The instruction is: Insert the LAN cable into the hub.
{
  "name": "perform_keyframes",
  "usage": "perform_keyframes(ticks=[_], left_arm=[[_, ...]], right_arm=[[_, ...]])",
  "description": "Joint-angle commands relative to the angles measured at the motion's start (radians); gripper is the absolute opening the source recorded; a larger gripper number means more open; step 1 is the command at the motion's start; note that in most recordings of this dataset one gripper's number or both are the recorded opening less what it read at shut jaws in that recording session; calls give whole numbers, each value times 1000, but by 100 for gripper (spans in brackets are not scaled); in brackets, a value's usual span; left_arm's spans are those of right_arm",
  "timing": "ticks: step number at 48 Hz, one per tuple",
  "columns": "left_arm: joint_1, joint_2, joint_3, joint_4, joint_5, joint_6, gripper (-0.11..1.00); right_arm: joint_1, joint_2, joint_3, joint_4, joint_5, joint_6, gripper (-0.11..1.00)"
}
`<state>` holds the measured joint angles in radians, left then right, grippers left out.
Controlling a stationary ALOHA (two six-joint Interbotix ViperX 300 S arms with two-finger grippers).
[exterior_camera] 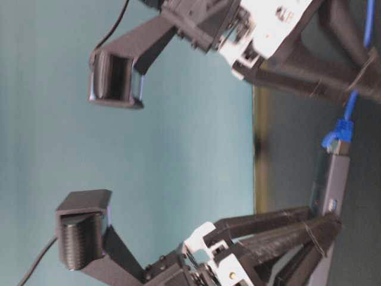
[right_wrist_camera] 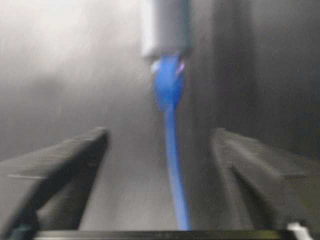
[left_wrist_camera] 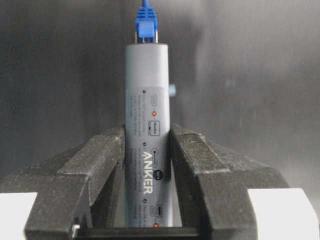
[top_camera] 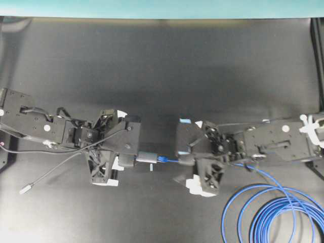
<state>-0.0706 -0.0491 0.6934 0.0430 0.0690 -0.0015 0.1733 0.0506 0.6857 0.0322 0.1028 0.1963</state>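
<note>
The grey hub (top_camera: 147, 157) lies between the two arms, and my left gripper (left_wrist_camera: 147, 137) is shut on its rear half; it also shows in the left wrist view (left_wrist_camera: 147, 125) with white lettering. The blue plug (top_camera: 162, 159) of the LAN cable (top_camera: 263, 215) sits in the hub's far end, as the left wrist view (left_wrist_camera: 146, 25) and the table-level view (exterior_camera: 338, 134) show. My right gripper (right_wrist_camera: 159, 137) is open, its fingers (right_wrist_camera: 70, 155) apart on either side of the blue cable (right_wrist_camera: 172, 150), not touching it. The cable runs back to coils at the lower right.
The hub's thin grey cord (top_camera: 55, 174) trails left under my left arm to a small silver plug (top_camera: 26, 189). A teal wall (top_camera: 162, 7) borders the far side of the black table (top_camera: 162, 71).
</note>
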Motion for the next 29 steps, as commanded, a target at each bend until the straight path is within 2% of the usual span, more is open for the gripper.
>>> perform_keyframes(ticks=[1, 12, 23, 24, 29], left_arm=[[-2, -21, 2, 3, 11, -5, 28], [2, -17, 15, 3, 8, -6, 28], [9, -3, 15, 3, 2, -28, 30], [9, -2, 15, 3, 2, -29, 32], [14, 2, 15, 3, -2, -38, 64]], right_arm=[[3, -28, 12, 9, -12, 17, 84], [3, -61, 57, 9, -60, 52, 85], [-2, -103, 101, 9, -126, 60, 85], [-2, -107, 106, 9, -129, 60, 85], [-6, -129, 124, 9, -137, 58, 85]])
